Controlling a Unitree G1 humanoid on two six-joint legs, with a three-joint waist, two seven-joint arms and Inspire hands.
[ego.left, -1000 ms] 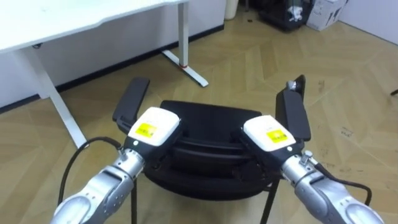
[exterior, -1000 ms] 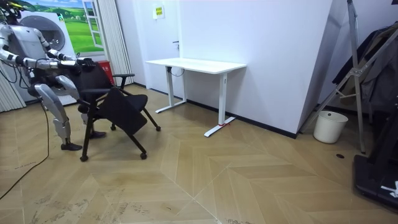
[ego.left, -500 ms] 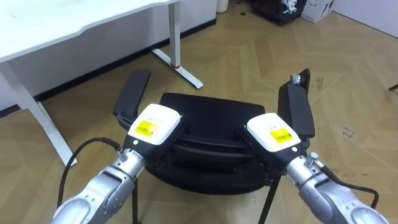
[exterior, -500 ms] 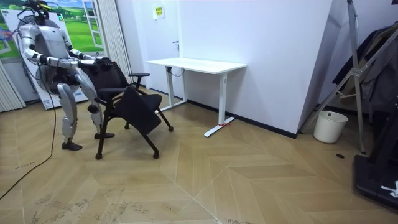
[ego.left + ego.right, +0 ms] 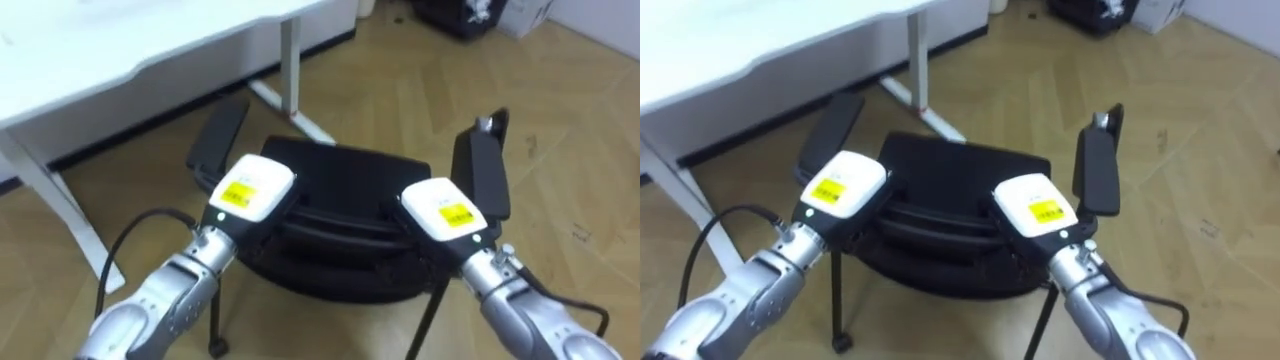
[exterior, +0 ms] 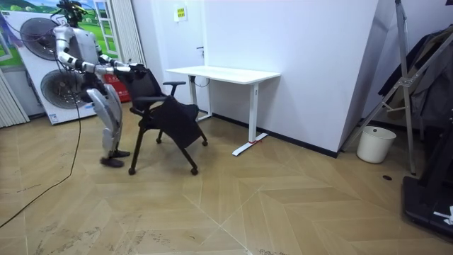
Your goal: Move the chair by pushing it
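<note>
Behind the black chair, on the parquet floor, the robot is seen standing with both arms stretched forward. The left hand is set on the top of the backrest toward its left end, and the right hand toward its right end. Each is seen from the back only, so whether anything is gripped cannot be told. The hands are flanked by the left armrest and the right armrest. Ahead, the white tabletop is seen, its leg just beyond the seat. From the room view, the chair is placed near the tabletop's left end, its seat level.
</note>
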